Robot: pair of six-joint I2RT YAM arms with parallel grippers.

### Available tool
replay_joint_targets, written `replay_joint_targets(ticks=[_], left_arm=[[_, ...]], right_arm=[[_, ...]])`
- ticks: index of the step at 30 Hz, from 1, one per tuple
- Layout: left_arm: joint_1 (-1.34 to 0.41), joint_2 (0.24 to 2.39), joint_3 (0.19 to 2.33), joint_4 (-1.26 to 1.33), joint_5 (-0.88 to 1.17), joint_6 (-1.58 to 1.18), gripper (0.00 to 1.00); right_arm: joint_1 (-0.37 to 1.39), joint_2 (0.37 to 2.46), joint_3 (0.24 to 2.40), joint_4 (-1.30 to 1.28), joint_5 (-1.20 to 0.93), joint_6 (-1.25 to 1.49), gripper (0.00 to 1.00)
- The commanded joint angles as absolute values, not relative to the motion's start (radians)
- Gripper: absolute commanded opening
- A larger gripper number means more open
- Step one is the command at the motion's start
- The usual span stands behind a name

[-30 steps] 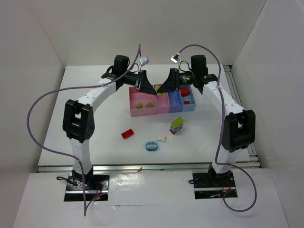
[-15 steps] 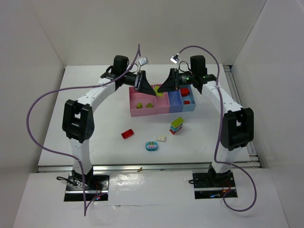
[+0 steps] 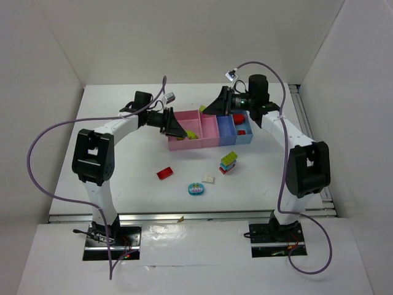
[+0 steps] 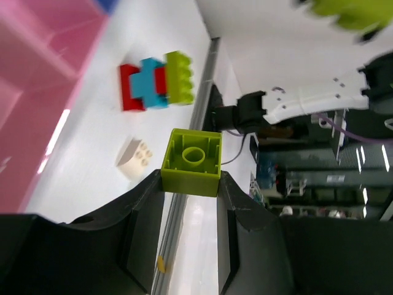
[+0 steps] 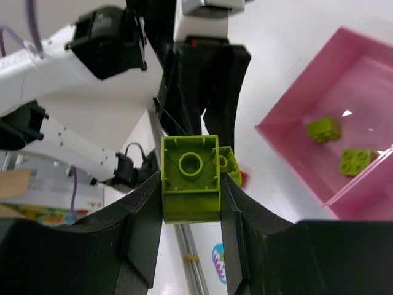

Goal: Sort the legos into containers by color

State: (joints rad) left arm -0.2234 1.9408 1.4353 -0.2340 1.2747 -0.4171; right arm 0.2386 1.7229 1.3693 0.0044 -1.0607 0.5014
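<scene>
The containers (image 3: 193, 145) stand in a row behind the loose legos (image 3: 228, 162) on the table (image 3: 135, 190).

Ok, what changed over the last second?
The left arm drew back near-left from the right arm, ending their tip-to-tip meeting above the bins. Its jaws carry one yellow-green brick; the right jaws grip another green brick. Right arm barely shifted; bins and loose table bricks unmoved.
</scene>
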Motion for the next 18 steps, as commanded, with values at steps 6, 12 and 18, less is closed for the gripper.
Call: replay_joint_targets(ticks=[6,12,18], left_arm=[[-0.202,1.896,1.497,-0.333,0.993,-0.397,0.0],[-0.23,1.946,1.679,-0.494,0.626,-0.42,0.0],[-0.239,2.022,1.756,-0.532,0.514,-0.445,0.0]], right_arm=[[0.267,1.715,1.476,-0.121,-0.694,0.473,0.0],[0.288,1.715,1.496,-0.184,-0.485,0.46,0.0],[0.316,1.735,1.496,-0.245,-0.413,0.425,0.0]])
